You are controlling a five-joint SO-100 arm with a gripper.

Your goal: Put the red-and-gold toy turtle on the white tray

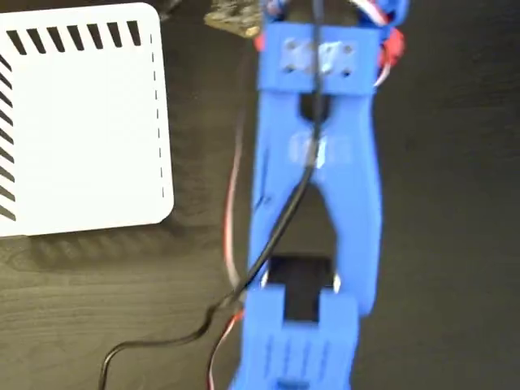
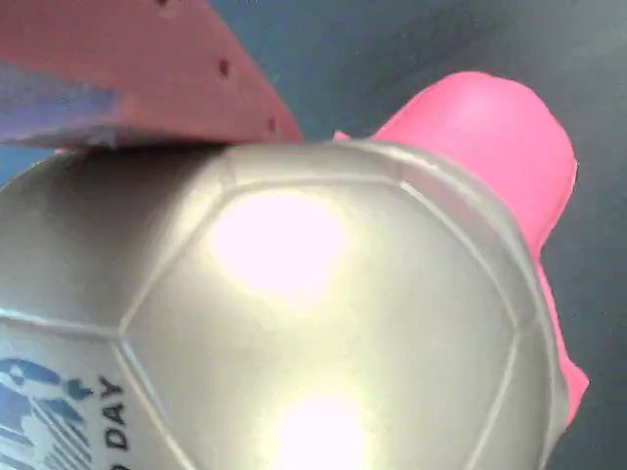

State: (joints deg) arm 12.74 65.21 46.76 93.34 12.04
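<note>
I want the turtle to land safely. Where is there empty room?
The white tray is bare inside its slotted edges. Dark table lies free right of the blue arm. It is crowded at the top, where the turtle sits against the pincer.

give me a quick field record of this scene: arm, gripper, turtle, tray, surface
arm: blue plastic robot arm, reaching up the fixed view, with black and red cables alongside
gripper: one finger presses on the shell in the wrist view; open or shut cannot be told
turtle: shiny domed-shell toy turtle with pink-red head fills the wrist view; a gold glimpse shows at the top of the fixed view
tray: flat white rectangular tray with black slanted slots, left in the fixed view, nothing on its visible part
surface: dark wood-grain table
task state: turtle not yet on tray
</note>
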